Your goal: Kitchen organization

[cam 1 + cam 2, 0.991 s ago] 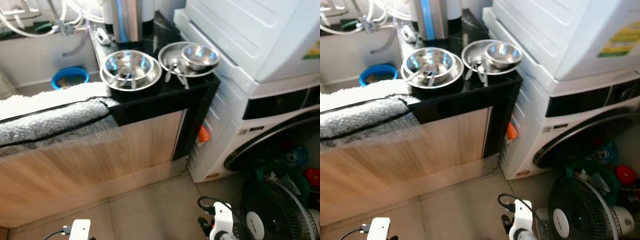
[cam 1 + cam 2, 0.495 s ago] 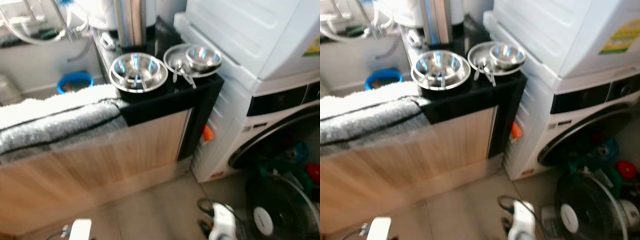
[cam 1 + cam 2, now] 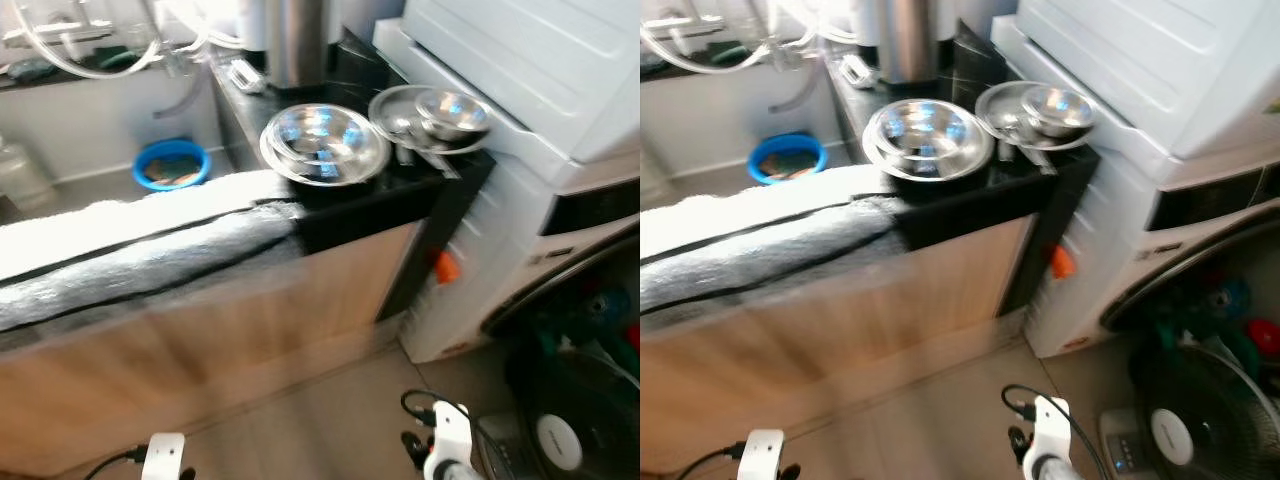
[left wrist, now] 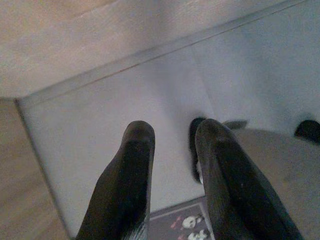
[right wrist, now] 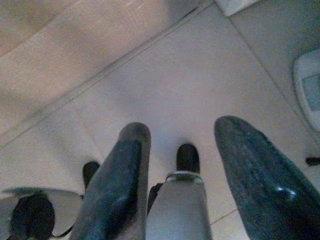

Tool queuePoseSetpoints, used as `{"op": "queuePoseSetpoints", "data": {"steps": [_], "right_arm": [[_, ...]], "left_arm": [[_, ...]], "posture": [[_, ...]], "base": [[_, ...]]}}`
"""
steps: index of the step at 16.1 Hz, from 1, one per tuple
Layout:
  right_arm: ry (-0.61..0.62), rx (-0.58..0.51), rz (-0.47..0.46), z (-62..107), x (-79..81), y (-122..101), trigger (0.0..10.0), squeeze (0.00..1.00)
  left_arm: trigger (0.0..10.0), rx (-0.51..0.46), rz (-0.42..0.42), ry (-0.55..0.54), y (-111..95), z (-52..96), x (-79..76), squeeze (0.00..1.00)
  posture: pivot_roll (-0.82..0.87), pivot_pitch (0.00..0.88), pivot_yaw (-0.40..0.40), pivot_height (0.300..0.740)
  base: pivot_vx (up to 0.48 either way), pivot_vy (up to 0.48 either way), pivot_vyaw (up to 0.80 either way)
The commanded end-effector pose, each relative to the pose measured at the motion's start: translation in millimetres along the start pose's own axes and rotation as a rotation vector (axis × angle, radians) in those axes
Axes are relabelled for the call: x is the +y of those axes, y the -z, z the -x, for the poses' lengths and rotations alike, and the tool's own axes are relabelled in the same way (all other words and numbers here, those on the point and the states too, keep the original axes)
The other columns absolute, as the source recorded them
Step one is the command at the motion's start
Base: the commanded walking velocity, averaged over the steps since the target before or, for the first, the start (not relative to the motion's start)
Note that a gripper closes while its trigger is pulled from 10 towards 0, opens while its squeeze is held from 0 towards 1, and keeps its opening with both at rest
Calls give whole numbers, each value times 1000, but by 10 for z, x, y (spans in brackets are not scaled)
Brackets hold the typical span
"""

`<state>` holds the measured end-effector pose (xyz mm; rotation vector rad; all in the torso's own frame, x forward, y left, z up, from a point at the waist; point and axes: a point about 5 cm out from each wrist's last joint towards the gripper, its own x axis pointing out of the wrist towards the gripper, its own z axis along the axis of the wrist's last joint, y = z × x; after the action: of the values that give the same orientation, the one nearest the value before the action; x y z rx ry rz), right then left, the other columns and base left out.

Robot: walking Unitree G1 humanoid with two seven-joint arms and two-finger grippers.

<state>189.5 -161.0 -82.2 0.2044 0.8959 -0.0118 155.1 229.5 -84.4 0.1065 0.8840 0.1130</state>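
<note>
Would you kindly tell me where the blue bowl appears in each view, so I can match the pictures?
Left eye view: blue bowl, upper left, in the sink.
Right eye view: same bowl, upper left.
Left wrist view: floor and cabinet base.
Right wrist view: floor tiles.
Shared landmark: large steel bowl on the black counter.

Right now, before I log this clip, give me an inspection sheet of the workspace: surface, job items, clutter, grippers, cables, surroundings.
Surface: black countertop beside a sink; silvery bubble wrap draped over its front edge.
Job's things: large steel bowl on a plate; small steel bowl on a second plate with utensils, blurred.
Clutter: blue dish in the sink; steel canister behind the bowls.
Grippers: left gripper open, hanging over the floor; right gripper open, hanging over the floor.
Cables: black cable at the right wrist; hoses over the sink.
Surroundings: washing machine; floor fan; tiled floor.
</note>
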Motion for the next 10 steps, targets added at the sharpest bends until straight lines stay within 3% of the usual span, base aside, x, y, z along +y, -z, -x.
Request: {"op": "queuePoseSetpoints", "data": {"steps": [1,6,10], "right_arm": [[0,19,-3,14,9,75,10000,0],[-10,12,29,14,4,58,10000,0],[-13,12,34,22,-18,74,10000,0]], "left_arm": [[10000,32,-2,0,78,21,12,0],[10000,32,-6,0,78,21,16,0],[10000,31,-14,3,74,20,16,0]], "posture": [[34,94,-13,740],[33,94,-13,740],[31,93,-13,740]], "base": [[0,247,0],[0,247,0],[0,0,800]]}}
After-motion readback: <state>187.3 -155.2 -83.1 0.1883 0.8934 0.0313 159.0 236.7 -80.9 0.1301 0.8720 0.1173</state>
